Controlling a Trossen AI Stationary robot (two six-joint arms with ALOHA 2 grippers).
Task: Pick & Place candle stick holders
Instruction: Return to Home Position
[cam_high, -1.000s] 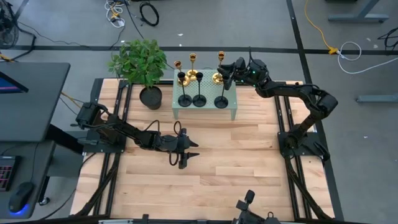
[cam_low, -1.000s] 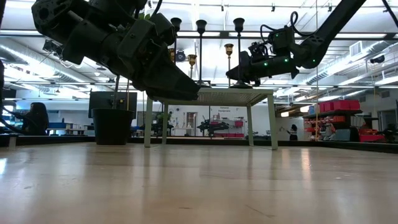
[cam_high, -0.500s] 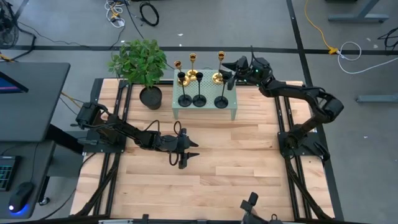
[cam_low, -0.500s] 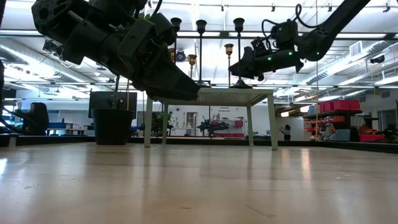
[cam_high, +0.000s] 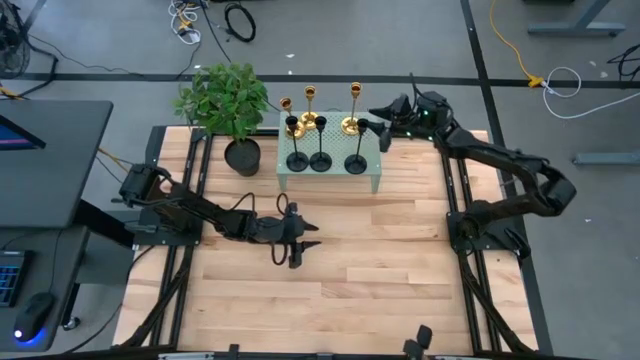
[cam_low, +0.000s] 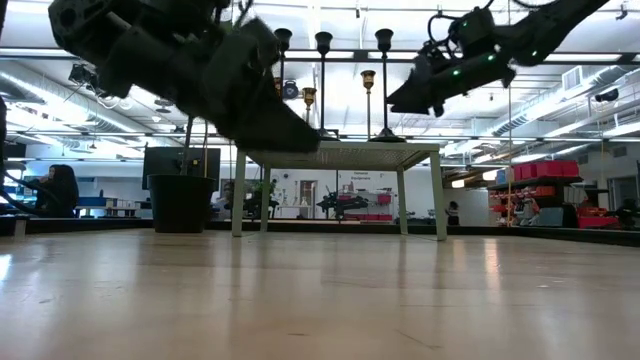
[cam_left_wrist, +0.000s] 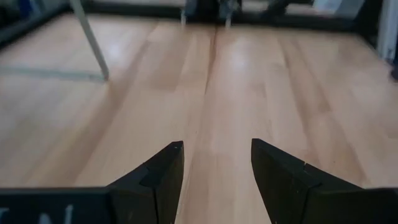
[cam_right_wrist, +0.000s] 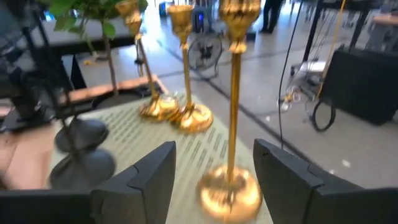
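Observation:
Three gold holders (cam_high: 352, 122) and three black holders (cam_high: 320, 160) stand upright on their round bases on a small pale green stand (cam_high: 374, 160) at the table's far side. My right gripper (cam_high: 378, 124) is open, hanging just right of the rightmost gold holder (cam_right_wrist: 233, 112) and above the stand top. In the right wrist view its fingers stand on either side of that holder without touching it. My left gripper (cam_high: 308, 244) is open and empty over the middle of the table, and shows in the left wrist view (cam_left_wrist: 217, 149).
A black pot with a green plant (cam_high: 240, 150) stands left of the stand. The stand's thin legs (cam_low: 440, 195) rest on the wooden table (cam_high: 380, 260), which shows bare boards toward its near edge. A person (cam_low: 55, 190) sits in the room beyond.
My right gripper has risen and drawn back toward the table's right edge, away from the rightmost gold holder, which stays upright on the stand. My left arm has kept still.

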